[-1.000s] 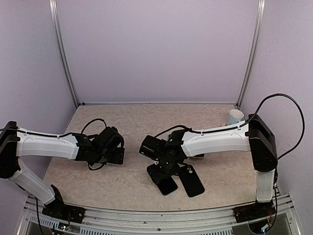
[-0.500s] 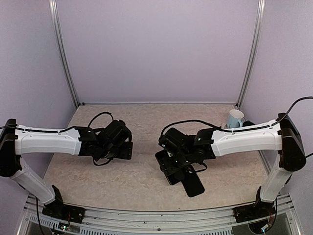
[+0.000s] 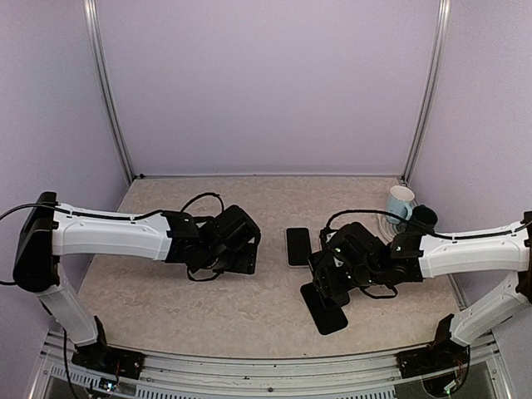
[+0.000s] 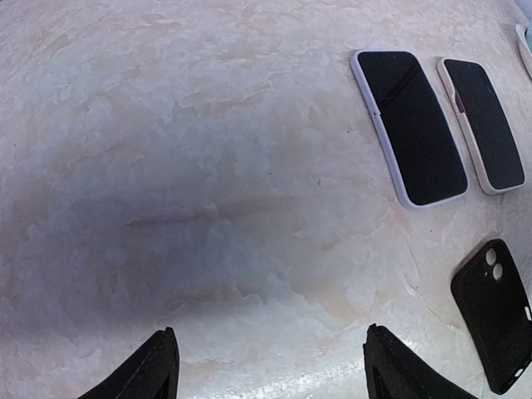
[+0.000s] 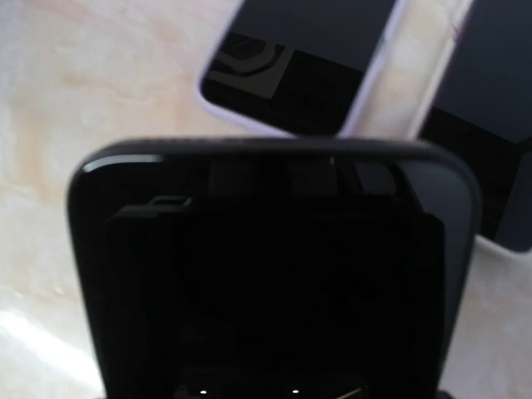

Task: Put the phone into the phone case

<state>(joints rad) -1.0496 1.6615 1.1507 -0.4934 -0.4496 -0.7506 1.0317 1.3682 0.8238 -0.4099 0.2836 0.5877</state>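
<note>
Over marbled tabletop (image 3: pixel 208 307), black phone (image 5: pixel 274 274) pinched in right gripper (image 3: pixel 328 281); left gripper (image 4: pixel 273 366) spread.

Same build both sides: left arm (image 3: pixel 108 239) and right arm (image 3: pixel 470 253) have white link shells, black joint blocks, black bases (image 3: pixel 104 357) on the near rail, loose black cable loops (image 3: pixel 204 204) at the wrists, and all-black left gripper (image 4: pixel 266 374) and right gripper (image 3: pixel 326 287).

Light: bright, even, overhead.
Shadow: soft dark patch on surface (image 4: pixel 166 224) ahead of left end effector (image 4: pixel 270 366).
Blur: phone (image 5: pixel 274 274) up close, unfocused.
Edges: left wrist view bowed.
</note>
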